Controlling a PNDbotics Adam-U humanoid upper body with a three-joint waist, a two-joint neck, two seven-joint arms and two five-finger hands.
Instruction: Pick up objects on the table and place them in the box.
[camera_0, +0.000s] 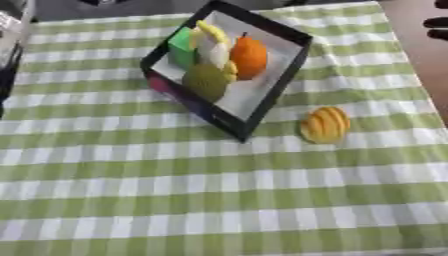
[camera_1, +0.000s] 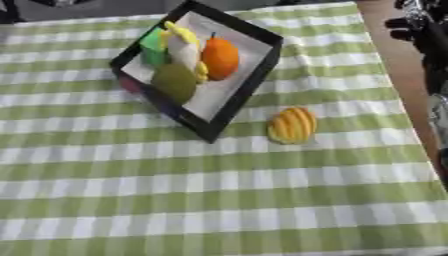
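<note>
A black box (camera_0: 282, 89) with a white inside stands askew at the upper middle of the table. In it lie an orange fruit (camera_0: 248, 56), a green block (camera_0: 182, 46), a yellow and white piece (camera_0: 211, 40) and an olive-green round piece (camera_0: 206, 81). On the cloth just right of the box lies a yellow-orange ribbed object (camera_1: 291, 125), apart from the box. My right hand (camera_1: 418, 26) shows at the upper right, off the cloth's edge, its dark fingers spread and holding nothing. It is well above and to the right of the ribbed object.
A green and white checked cloth (camera_0: 219, 200) covers the table. A brown strip of bare surface (camera_0: 411, 30) runs along the right. A dark shape (camera_0: 9, 70) stands at the left edge.
</note>
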